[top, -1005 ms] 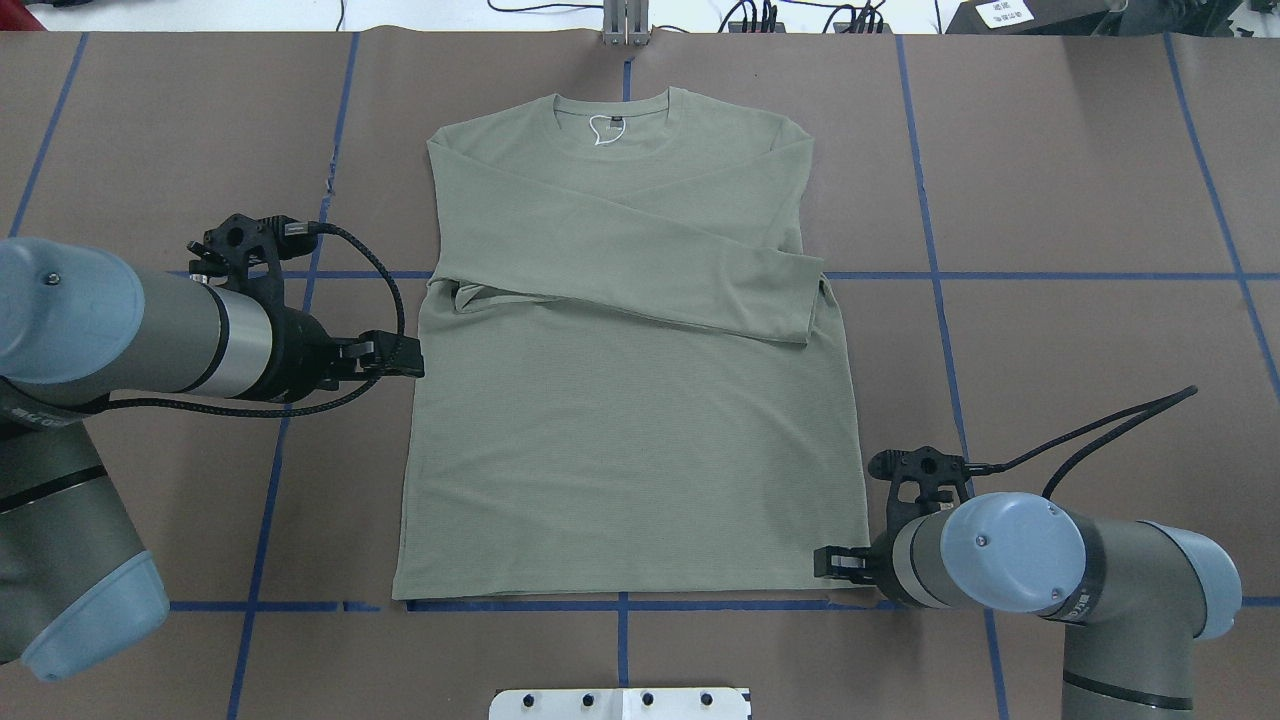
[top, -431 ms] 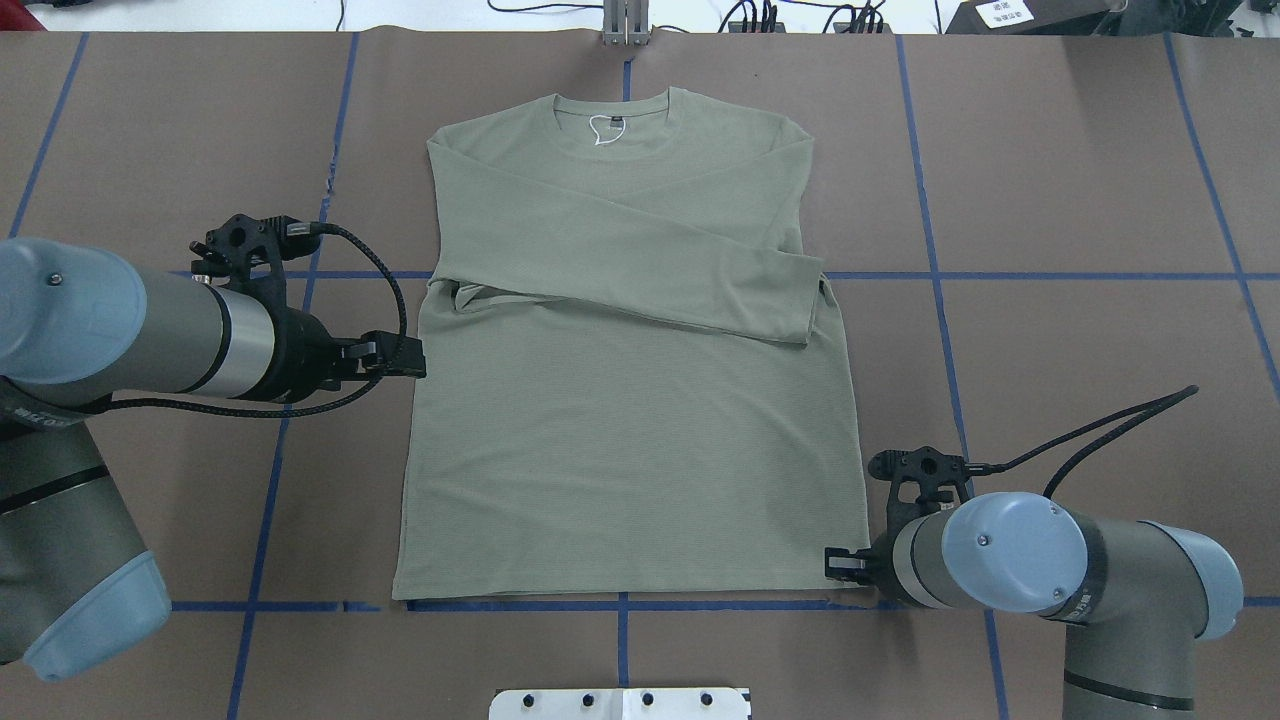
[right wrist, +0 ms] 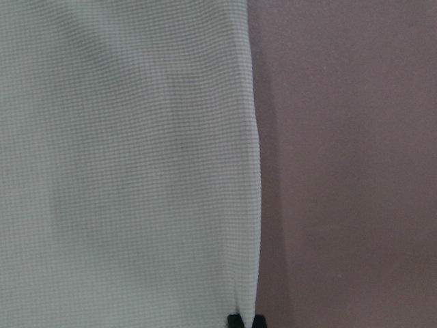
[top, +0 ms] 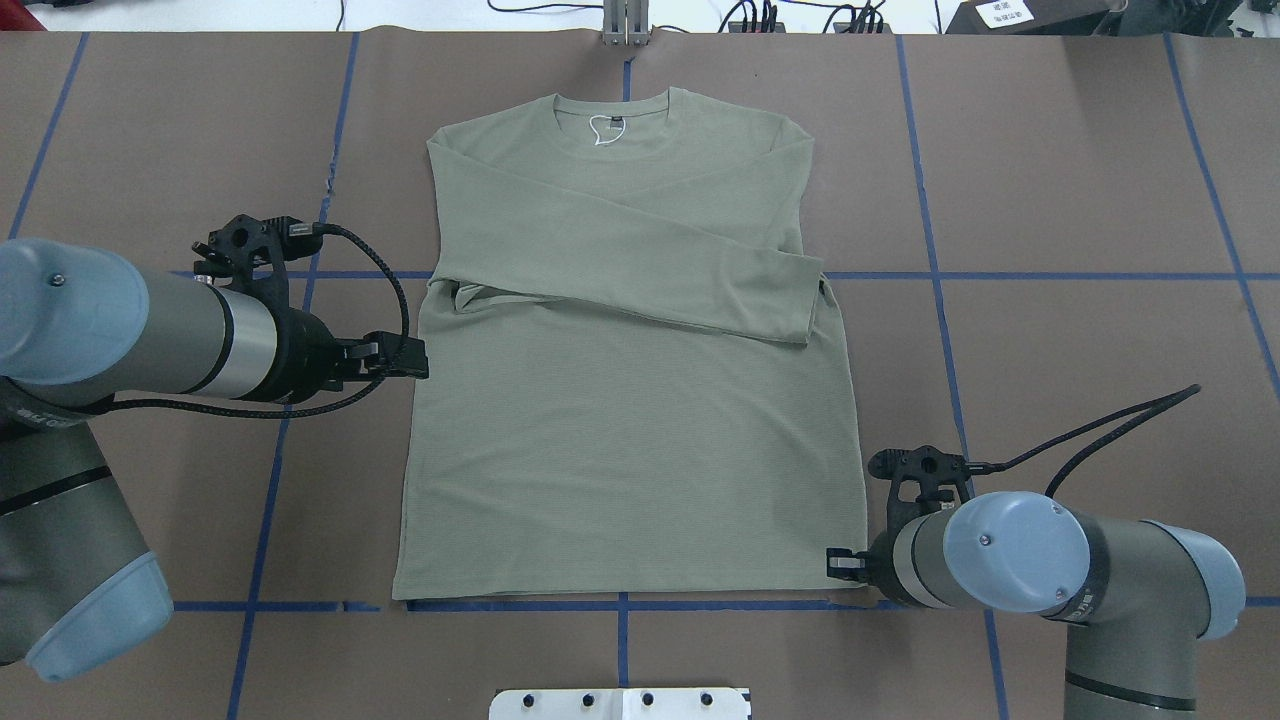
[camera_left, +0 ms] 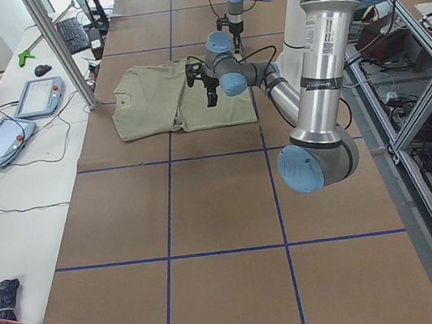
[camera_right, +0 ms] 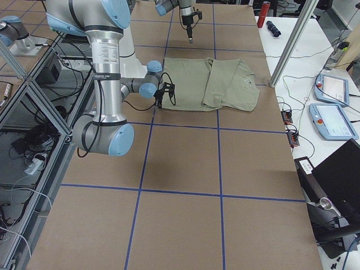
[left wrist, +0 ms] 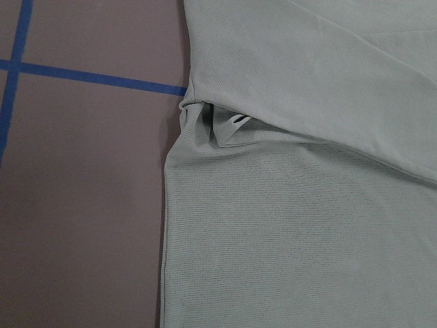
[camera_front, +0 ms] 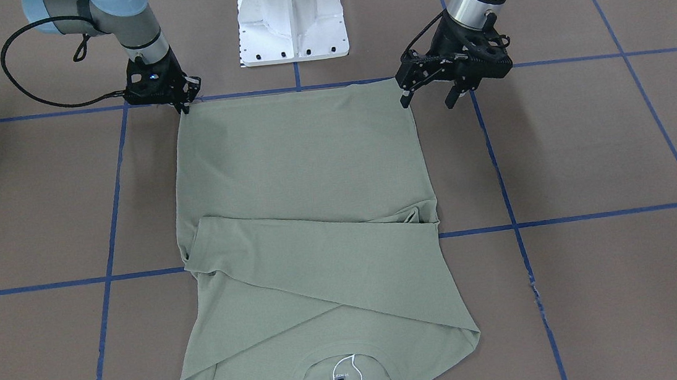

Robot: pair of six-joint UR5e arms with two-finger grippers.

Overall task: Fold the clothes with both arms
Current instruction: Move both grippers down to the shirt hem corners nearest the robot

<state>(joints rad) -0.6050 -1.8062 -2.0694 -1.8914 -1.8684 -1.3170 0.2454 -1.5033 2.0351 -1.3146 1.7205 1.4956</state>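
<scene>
The brown surface (top: 1050, 180), gridded with blue tape lines (top: 1050, 276), carries a pale sage-green knit shirt (top: 630, 440) lying flat in the middle, neckline away from the robot and hem towards it. Both long sleeves are folded in across the chest. The upper sleeve (top: 640, 250) slants down to a cuff at the shirt's right edge, and the other lies beneath it, with a small bunch of cloth (left wrist: 218, 126) at the left edge. The body below is smooth, with a fine ribbed weave. The left arm (top: 150, 330) holds its left pincer (camera_front: 428, 102) spread at the shirt's left side edge. The right arm (top: 1010, 550) sets the right pincer (camera_front: 184, 104) on the near right hem corner, tips pressed onto the cloth's edge. Inside the round neckline sit a small dark label (top: 614, 122) and a white loop (top: 600, 131).
</scene>
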